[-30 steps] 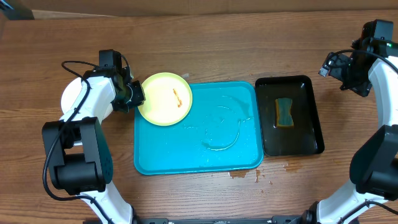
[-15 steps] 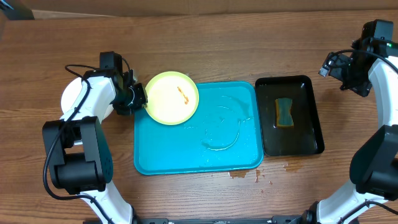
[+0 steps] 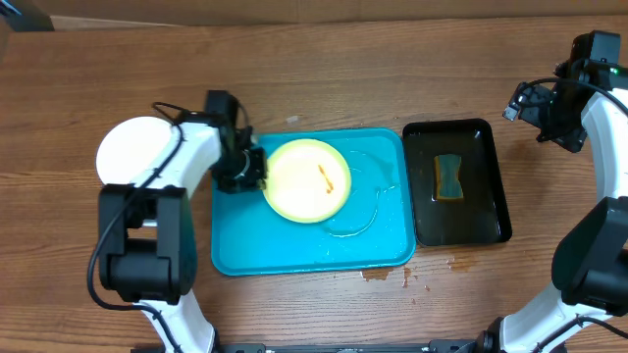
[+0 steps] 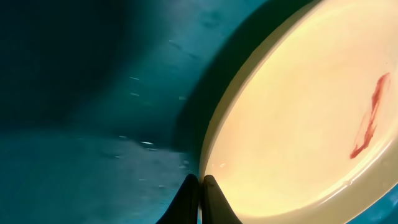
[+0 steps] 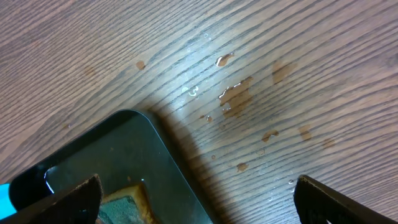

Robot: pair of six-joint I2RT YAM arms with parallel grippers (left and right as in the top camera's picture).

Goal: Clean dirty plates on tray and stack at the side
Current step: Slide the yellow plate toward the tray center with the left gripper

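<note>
The tray (image 3: 294,250) is a large turquoise rectangle with rounded corners and a raised rim. It lies flat on the bench, and thin lines of water shine on its floor. The yellow-green plate (image 3: 294,186) is round and shallow and is over the upper middle part of the tray. It has one short orange-brown smear (image 3: 324,177) right of its centre. The left claw (image 3: 257,170) grips its left rim, and in the left wrist view a dark shadow lies on the tray under this rim. The white plate (image 3: 132,147) lies on the bench left of the tray, apart from it. It looks clean, and an arm hides part of it.
</note>
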